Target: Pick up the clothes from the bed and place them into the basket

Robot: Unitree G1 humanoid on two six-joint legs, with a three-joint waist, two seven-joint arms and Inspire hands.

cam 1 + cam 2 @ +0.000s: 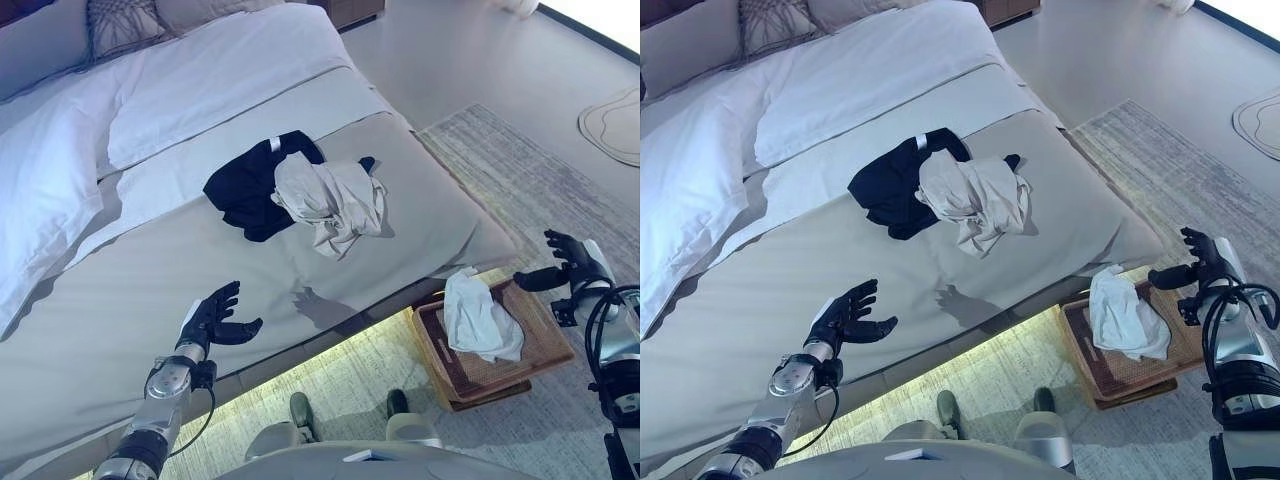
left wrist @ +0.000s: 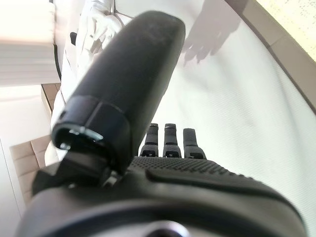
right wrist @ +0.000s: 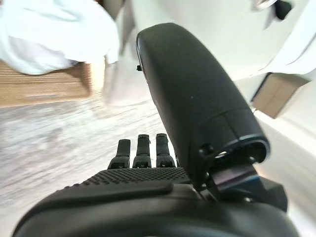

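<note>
We judge one white garment (image 1: 480, 318) binned in the basket (image 1: 545, 345); with left hand (image 1: 215, 318) and right hand (image 1: 565, 262) both spread and empty, next we reach for the pale shirt (image 1: 335, 203) and dark garment (image 1: 245, 185) mid-bed (image 1: 150, 260).

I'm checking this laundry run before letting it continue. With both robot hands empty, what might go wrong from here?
1. The beige garment lies overlapping the dark garment on the bed; a grab may lift both or drag one off the edge.
2. The white cloth in the basket drapes over its rim and might slip out when more is dropped in.
3. The pile sits well beyond the open left robot hand, so the reach may be a stretch; the open right robot hand hangs beside the basket.
</note>
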